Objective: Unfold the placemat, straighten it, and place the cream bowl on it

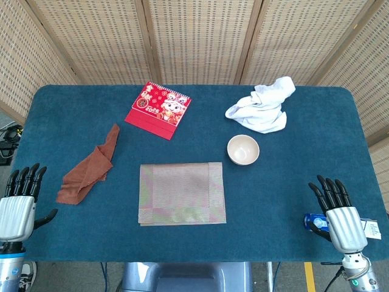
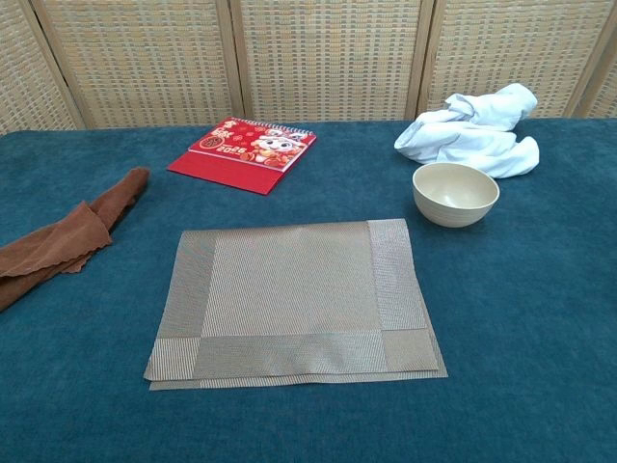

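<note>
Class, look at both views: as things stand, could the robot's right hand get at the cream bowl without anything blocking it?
Probably yes. The right hand rests open at the table's near edge, and only bare blue cloth lies between it and the cream bowl. The white cloth sits behind the bowl, and the placemat lies off to its side.

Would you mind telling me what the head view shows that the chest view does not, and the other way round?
Only the head view shows the left hand and right hand, both open at the table's near edge, plus a blue item beside the right hand. Only the chest view shows the doubled layers at the placemat's near edge. Both show the placemat, cream bowl, red calendar, brown cloth and white cloth.
</note>
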Motion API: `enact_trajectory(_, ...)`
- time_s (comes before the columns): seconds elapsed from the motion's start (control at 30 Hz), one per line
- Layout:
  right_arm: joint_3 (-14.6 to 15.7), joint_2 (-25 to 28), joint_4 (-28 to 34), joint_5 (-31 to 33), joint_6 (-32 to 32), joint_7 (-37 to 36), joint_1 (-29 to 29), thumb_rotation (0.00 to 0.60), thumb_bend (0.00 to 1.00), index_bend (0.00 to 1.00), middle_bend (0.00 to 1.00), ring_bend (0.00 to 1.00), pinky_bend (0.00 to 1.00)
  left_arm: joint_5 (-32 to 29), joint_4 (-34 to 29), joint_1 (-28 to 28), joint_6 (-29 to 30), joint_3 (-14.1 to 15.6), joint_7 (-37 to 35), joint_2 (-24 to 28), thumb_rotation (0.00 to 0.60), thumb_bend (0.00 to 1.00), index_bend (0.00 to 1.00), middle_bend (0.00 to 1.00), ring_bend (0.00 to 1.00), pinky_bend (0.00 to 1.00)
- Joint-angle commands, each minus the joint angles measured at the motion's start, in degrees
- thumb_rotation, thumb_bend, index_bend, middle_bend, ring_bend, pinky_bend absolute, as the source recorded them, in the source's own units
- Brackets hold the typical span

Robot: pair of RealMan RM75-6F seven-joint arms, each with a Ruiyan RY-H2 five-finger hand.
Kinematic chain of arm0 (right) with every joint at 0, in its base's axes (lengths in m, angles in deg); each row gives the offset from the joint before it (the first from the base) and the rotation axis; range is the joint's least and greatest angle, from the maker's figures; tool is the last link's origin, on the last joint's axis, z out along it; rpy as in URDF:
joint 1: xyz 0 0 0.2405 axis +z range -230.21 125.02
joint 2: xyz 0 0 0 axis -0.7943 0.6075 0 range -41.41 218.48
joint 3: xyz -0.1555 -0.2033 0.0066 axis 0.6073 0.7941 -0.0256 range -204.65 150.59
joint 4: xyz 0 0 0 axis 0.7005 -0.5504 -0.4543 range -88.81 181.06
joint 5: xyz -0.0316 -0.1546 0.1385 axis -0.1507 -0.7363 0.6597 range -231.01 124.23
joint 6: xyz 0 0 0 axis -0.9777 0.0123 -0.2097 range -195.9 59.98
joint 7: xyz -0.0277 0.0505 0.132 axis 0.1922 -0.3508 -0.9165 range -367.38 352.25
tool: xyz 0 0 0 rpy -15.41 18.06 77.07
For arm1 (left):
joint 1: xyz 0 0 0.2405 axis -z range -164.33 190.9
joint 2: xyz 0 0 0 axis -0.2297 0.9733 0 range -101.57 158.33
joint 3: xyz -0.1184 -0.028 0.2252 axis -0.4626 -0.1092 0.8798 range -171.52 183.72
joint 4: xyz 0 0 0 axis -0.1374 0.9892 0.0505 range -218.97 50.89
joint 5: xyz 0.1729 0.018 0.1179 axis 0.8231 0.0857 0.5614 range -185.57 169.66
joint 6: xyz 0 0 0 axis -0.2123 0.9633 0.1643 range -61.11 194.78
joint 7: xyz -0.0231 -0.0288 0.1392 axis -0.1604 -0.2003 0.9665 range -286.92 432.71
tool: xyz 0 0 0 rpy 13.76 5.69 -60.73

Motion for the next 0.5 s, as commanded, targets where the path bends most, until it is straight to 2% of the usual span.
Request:
enact_trajectory(0.03, 0.0, 0.0, 0.0, -0.2, 0.1, 0.2, 0.0, 0.600, 0.14, 0.13, 0.00, 0.00, 0.00, 0.1, 0.0, -0.1, 0.1, 0.0, -0.1, 0.1, 0.600, 0.04, 0.00, 0.00, 0.00, 0.00)
enact_trajectory(0.5, -0.1, 0.0, -0.1, 0.4, 0.0, 0.2, -0.2, 0.600, 0.14, 0.13, 0.00, 0.00, 0.00, -0.1, -0.3, 0.4, -0.8, 0.0, -0.3, 0.4, 0.600, 0.04, 0.00, 0.00, 0.00, 0.00)
